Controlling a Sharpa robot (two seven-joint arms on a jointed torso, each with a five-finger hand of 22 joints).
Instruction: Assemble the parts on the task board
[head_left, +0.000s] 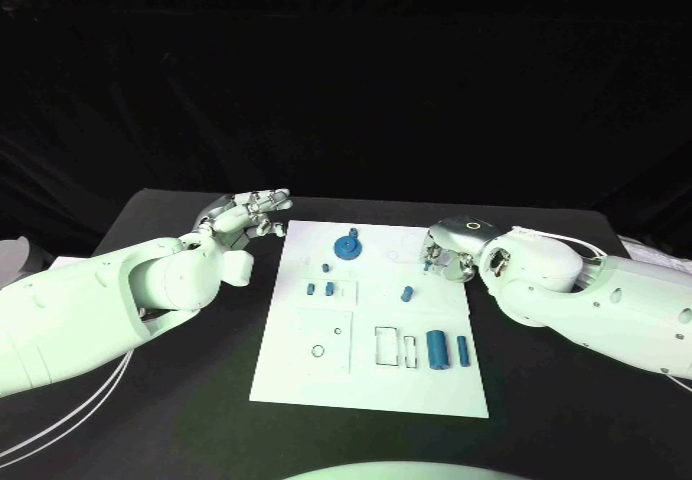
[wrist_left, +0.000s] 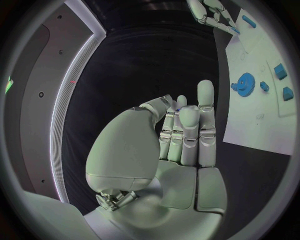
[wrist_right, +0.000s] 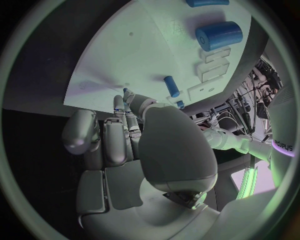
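Observation:
The white task board lies in the middle of the table. A blue gear stands near its far edge. Small blue pegs sit below the gear, and another small peg lies mid-board. Two blue cylinders rest near the right edge. My right hand hovers over the board's right edge with fingers curled, pinching a small blue part at its fingertips. My left hand is raised off the board's far left corner, fingers partly curled, holding nothing.
Outlined recesses mark the board beside the cylinders, and a small ring outline sits lower left. Black table surrounds the board. White cables trail under the left arm.

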